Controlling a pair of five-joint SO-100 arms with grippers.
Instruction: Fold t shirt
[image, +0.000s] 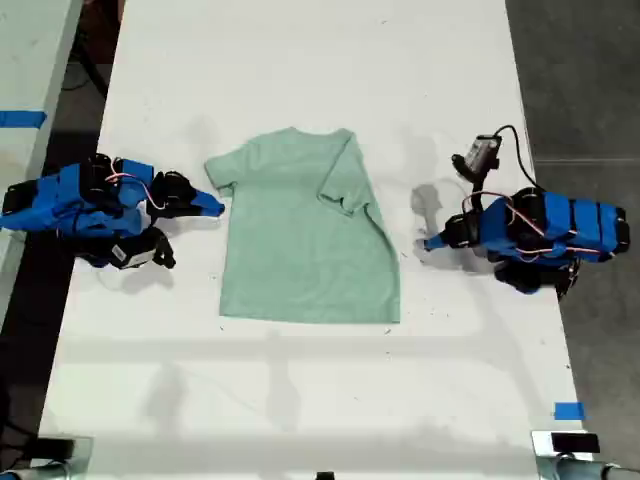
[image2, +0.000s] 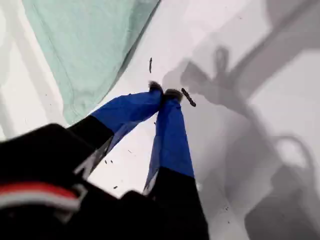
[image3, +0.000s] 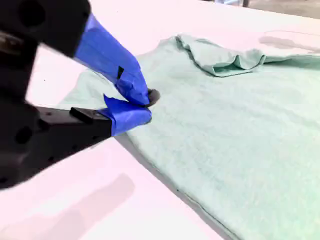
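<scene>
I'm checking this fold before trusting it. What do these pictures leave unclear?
- Whether my second gripper pinches the t shirt: second wrist view, the gripper itself covers the cloth there.
- What lies under the folded sleeve: exterior view, the cloth covers it.
- Dark specks by my first gripper: first wrist view, too small to identify.

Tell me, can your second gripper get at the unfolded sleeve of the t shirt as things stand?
Probably yes. My second gripper sits shut right at that flat sleeve of the t shirt, with only bare table around and nothing in the way.
</scene>
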